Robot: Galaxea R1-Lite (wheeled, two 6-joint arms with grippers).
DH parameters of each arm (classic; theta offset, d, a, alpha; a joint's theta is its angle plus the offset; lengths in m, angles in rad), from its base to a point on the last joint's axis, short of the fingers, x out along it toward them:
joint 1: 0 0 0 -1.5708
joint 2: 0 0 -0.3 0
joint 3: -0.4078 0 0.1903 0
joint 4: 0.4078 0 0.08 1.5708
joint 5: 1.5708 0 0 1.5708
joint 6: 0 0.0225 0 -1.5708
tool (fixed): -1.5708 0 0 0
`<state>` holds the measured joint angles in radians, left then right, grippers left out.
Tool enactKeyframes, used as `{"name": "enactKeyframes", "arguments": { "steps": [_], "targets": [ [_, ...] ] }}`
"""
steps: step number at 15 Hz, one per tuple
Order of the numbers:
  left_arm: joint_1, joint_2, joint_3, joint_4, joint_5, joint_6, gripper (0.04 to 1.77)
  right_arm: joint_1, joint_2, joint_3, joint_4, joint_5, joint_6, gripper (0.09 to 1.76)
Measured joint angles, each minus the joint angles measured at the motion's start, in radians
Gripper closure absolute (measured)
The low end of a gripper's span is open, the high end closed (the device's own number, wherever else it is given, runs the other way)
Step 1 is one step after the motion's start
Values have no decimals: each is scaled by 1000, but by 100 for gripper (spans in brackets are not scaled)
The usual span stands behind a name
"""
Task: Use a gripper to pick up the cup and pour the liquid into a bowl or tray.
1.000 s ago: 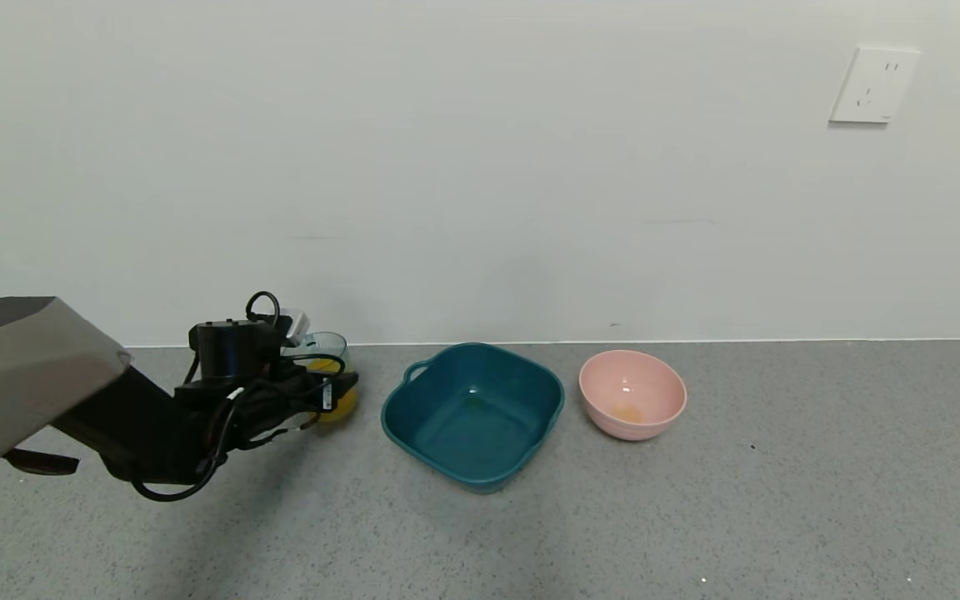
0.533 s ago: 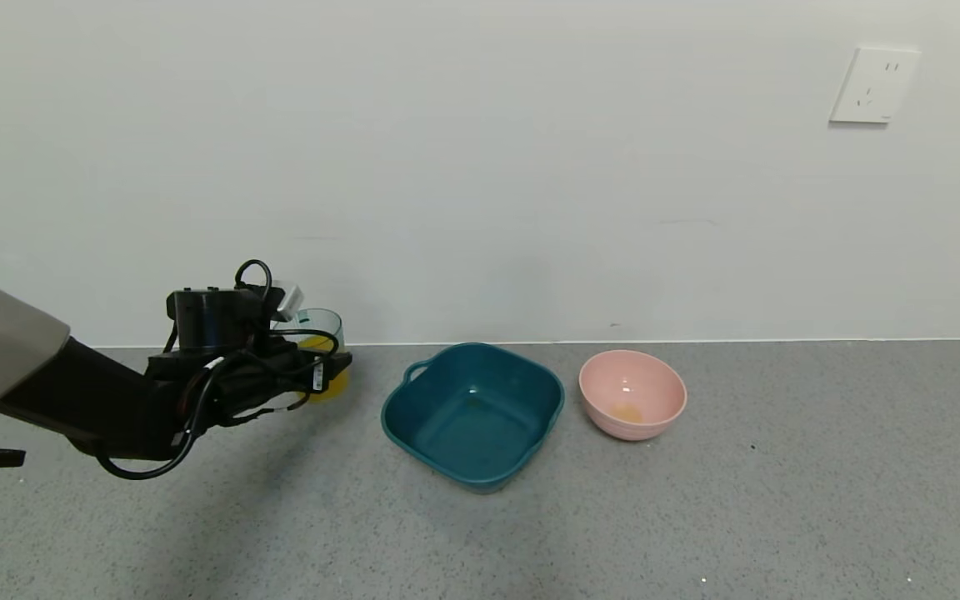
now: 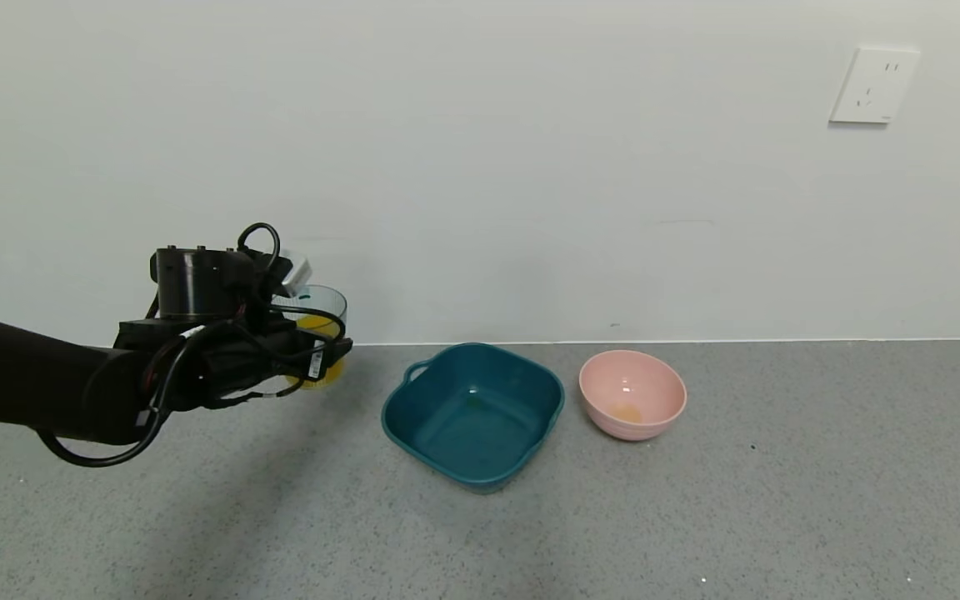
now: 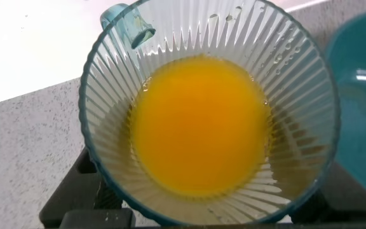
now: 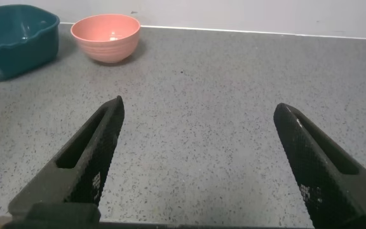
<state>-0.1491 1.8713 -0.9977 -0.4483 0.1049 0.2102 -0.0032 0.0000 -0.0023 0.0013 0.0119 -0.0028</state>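
Note:
My left gripper (image 3: 326, 354) is shut on the cup (image 3: 319, 310), a translucent blue-green ribbed tumbler, and holds it upright above the grey table top, left of the teal basin (image 3: 413, 421). The orange-yellow liquid (image 3: 322, 367) fills its lower part. In the left wrist view the cup (image 4: 297, 83) fills the frame with the liquid (image 4: 199, 124) seen from above, and the basin's rim (image 4: 354, 95) shows beside it. My right gripper (image 5: 199, 111) is open and empty over bare table top, out of the head view.
A smaller round pink bowl (image 3: 632, 393) stands right of the teal basin, with a trace of orange at its bottom; both show in the right wrist view, the bowl (image 5: 105, 37) beside the basin (image 5: 14, 39). A white wall runs close behind.
My left gripper has lifted the cup off the table top, raising it steadily and slightly to the left. The basin and pink bowl have not moved.

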Motion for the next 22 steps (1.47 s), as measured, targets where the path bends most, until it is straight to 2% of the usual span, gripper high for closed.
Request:
{"name": "enactKeyframes", "arguments": {
  "steps": [3,6,9,12,15,20,22],
  "targets": [
    [-54,-49,-29,71,58,31,49,0,0,0,0,-1,0,14],
    [-113,-71,-41,88,116,68,49,0,0,0,0,0,0,14],
    [-166,-69,-40,105,170,118,49,0,0,-1,0,0,0,14],
    [-215,-62,-54,176,203,147,49,0,0,0,0,0,0,14],
    [-264,-39,-74,203,259,223,49,0,0,0,0,0,0,14],
    [-290,21,-91,206,339,387,49,0,0,0,0,0,0,14],
    [-297,45,-118,259,355,414,49,0,0,0,0,0,0,14]
  ]
}}
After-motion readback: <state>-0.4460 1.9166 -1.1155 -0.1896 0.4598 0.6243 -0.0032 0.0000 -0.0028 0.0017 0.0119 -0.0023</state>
